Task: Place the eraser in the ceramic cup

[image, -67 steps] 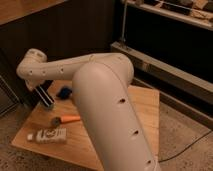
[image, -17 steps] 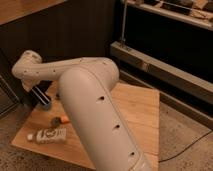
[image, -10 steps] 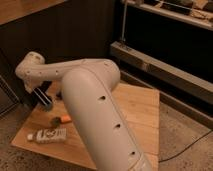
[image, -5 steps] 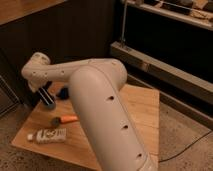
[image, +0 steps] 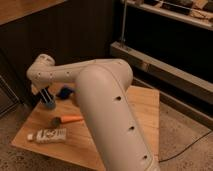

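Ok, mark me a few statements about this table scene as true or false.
1. The carrot lies on the wooden table. True.
2. The white tube stands upright in the ceramic cup. False: it lies flat on the table, nearer the front edge than the carrot.
3. The gripper is right over the ceramic cup. True.
4. The dark blue object sits at the front edge beside the tube. False: it is at the back, close to the cup.

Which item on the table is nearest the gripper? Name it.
The light-blue ceramic cup, directly under the gripper; the dark blue object sits beside it, while the orange carrot and white tube lie farther forward.
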